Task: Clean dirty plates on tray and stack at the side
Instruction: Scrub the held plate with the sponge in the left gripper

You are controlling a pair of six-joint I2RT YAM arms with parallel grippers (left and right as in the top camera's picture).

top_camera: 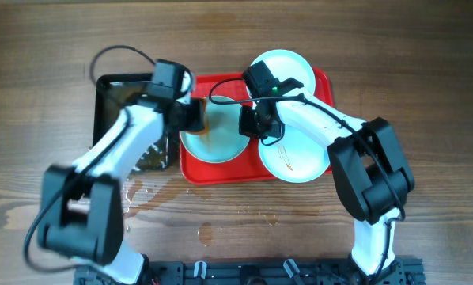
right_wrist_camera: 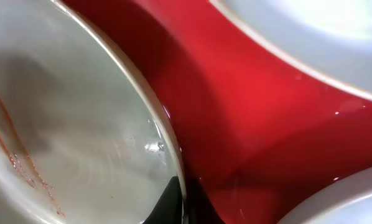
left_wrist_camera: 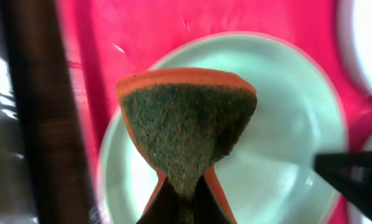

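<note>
Clenching sponge (left_wrist_camera: pixel 186 124) w/ L jaws over smeared plate (top_camera: pixel 221 146) at left end of tray (top_camera: pixel 193 170); pinching its rim w/ R jaws; press pad flat, scrub streaks in firm circles, keep rim steady.

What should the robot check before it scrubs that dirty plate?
1. Sponge pinched in the left gripper: ok.
2. Sponge touching the left plate: cannot tell; it is over the plate.
3. Right gripper holding that plate's rim steady: ok, it looks clamped on the edge.
4. Left plate clean: not ok, brown streaks show.
5. Stack beside the red tray: not ok, none started.
</note>
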